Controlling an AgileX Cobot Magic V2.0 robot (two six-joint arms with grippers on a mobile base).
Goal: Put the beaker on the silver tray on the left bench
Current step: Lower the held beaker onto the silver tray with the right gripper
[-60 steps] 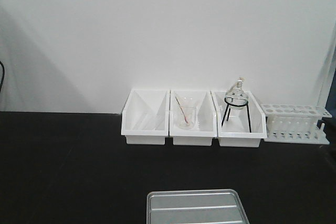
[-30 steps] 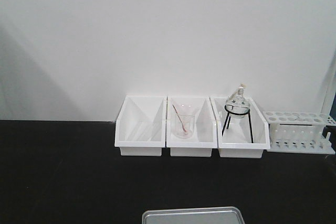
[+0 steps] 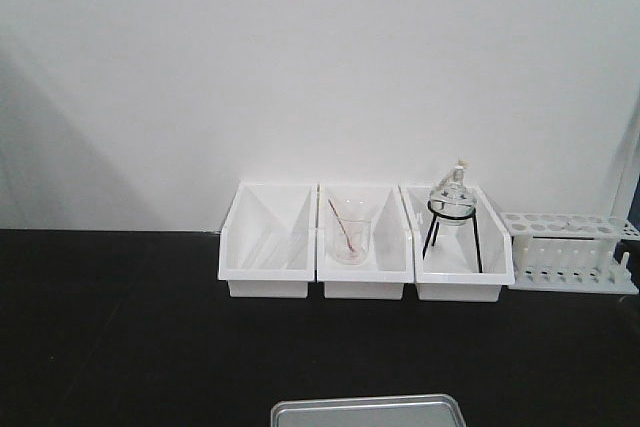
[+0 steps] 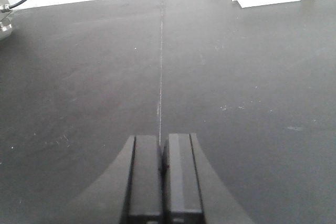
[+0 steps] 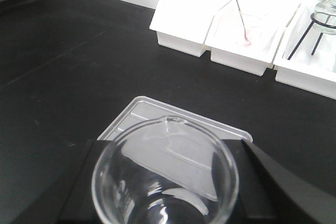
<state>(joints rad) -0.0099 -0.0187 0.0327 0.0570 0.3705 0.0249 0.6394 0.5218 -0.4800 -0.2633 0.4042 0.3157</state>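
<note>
Silver tray: sank lower in front view.
Right fingers: pinched beaker short of tray, holding still.
Left fingers: pressed together, idle.

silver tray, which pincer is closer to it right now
Right. The right pincer holds the beaker short of the silver tray; the left pincer, shut, faces only bare black bench, no tray.

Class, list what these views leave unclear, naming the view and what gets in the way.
Silver tray: front view's bottom edge cuts off all but its far end; in the right wrist view the beaker covers its near part.
Beaker base: cut off by the right wrist view's bottom edge, so its height over the bench is unclear.
Test tube rack: front view, too small and pale to see any tubes.
</note>
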